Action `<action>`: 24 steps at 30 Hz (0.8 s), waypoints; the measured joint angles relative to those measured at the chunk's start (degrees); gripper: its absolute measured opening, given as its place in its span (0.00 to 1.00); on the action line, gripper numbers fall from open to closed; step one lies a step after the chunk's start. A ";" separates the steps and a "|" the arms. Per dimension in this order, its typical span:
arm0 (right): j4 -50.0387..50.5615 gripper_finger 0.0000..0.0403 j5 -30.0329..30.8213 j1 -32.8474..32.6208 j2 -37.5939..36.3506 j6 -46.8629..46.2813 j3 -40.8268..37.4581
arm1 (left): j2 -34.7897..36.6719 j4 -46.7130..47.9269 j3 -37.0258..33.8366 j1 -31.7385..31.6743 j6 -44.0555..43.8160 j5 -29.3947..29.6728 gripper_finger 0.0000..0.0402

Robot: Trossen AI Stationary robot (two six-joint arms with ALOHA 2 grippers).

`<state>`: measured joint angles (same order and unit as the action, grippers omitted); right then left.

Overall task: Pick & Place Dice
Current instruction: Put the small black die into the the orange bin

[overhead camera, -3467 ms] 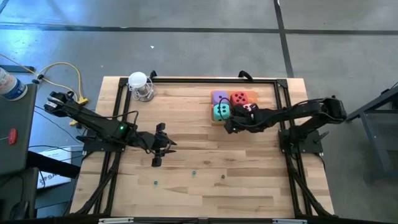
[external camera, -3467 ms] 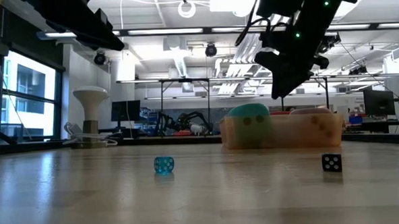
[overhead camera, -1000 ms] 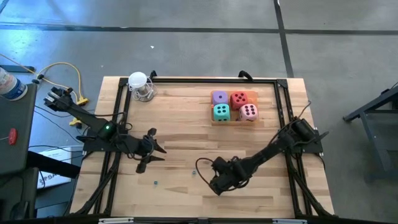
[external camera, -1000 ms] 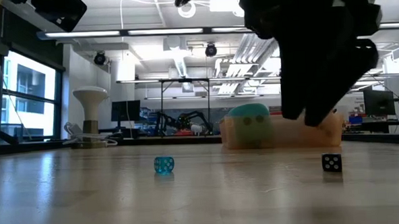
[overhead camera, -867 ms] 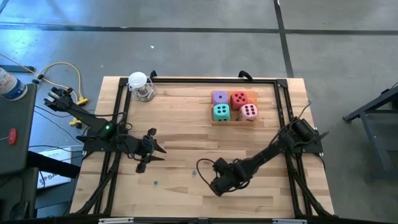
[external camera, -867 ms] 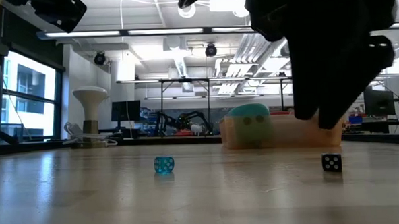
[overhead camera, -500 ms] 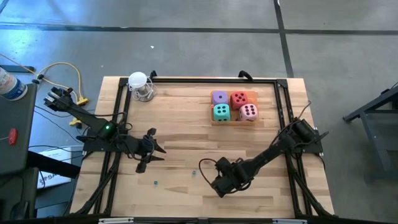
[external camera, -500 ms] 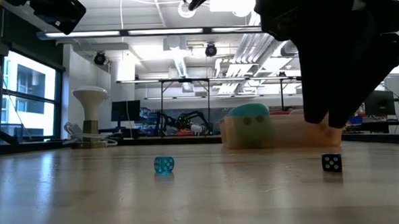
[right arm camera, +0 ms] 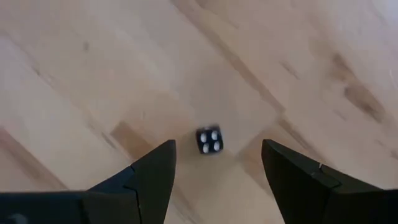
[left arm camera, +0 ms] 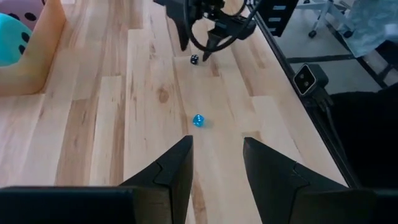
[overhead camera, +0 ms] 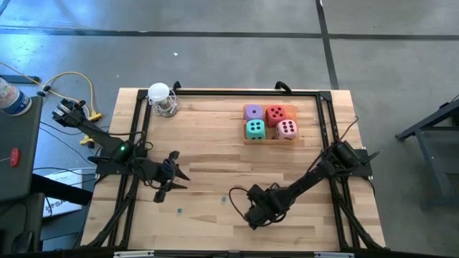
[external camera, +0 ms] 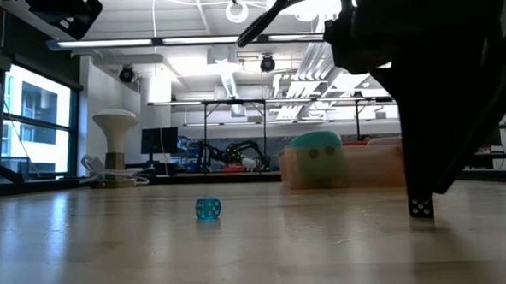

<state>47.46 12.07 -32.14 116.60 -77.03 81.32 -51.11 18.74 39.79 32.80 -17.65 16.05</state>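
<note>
Four large dice sit together in a tan tray near the table's far right: purple, red, teal and pink. The low view shows the teal one above the tray wall. My right gripper is open near the table's near edge and points down. Its fingers stand on either side of a tiny black cube with white pips without touching it. My left gripper is open, left of centre, above the wood.
A tiny blue translucent cube lies on the wood between the two grippers. Another small bead lies closer to the near edge. A white domed object stands at the far left corner. Black frame rails border the table.
My right gripper has sunk toward the table and moved far toward the near edge, ending with its fingers around the tiny black cube. The dice in the tray and the small cubes have stayed where they were.
</note>
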 joint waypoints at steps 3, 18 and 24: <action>-0.20 0.57 -0.26 0.31 0.00 0.11 0.00 | 0.00 0.01 0.00 0.02 0.02 0.01 0.34; -5.32 0.57 -1.62 1.53 -0.20 0.36 -3.82 | 0.00 0.07 0.00 2.32 0.32 -0.94 0.34; -7.11 0.57 -1.28 1.51 -0.44 0.34 -5.74 | 0.00 0.12 0.00 2.32 1.31 -0.94 0.34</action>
<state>40.36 10.79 -30.63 116.16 -76.69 75.58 -51.11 18.85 39.79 35.11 -16.34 15.11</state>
